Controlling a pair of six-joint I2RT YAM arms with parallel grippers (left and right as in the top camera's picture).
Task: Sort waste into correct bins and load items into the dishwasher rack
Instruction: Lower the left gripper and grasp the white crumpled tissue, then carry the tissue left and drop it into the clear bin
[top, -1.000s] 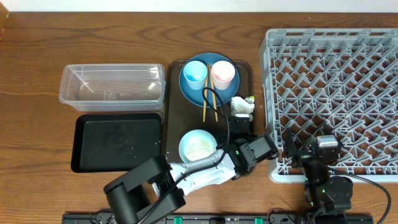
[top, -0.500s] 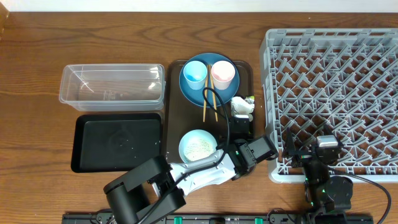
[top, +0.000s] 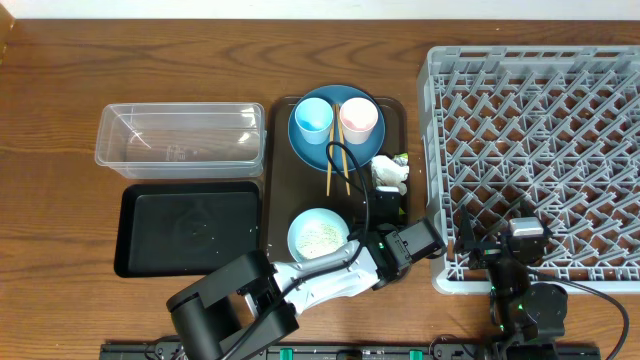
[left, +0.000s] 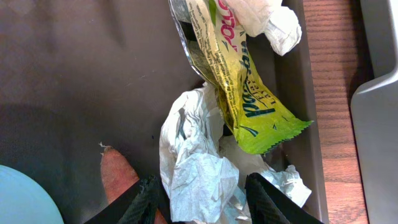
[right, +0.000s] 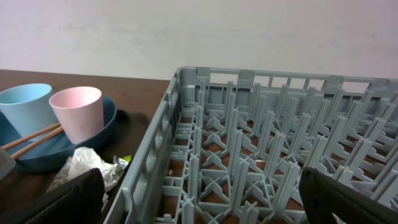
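Note:
My left gripper (top: 388, 200) (left: 208, 202) is open on the dark-brown tray, its fingers either side of the crumpled white tissue (left: 196, 171) (top: 388, 172). The yellow-green wrapper (left: 239, 87) lies across the tissue. The orange carrot (left: 117, 175) lies just left of the left finger. The white bowl (top: 297, 232) holds rice grains (top: 320, 236). The blue plate (top: 310, 152) carries the light-blue cup (top: 313, 117), the pink cup (top: 358, 117) and the chopsticks (top: 336, 165). My right gripper (top: 520, 240) (right: 205, 208) is open and empty over the front edge of the grey rack (top: 540, 130).
The clear tub (top: 180, 108) and the black tray (top: 190, 228) sit left of the dark-brown serving tray (top: 285, 190). The rack wall (left: 379, 124) stands close to the right of the tissue. In the right wrist view the cups (right: 78, 112) and tissue (right: 84, 165) lie left of the rack (right: 261, 143).

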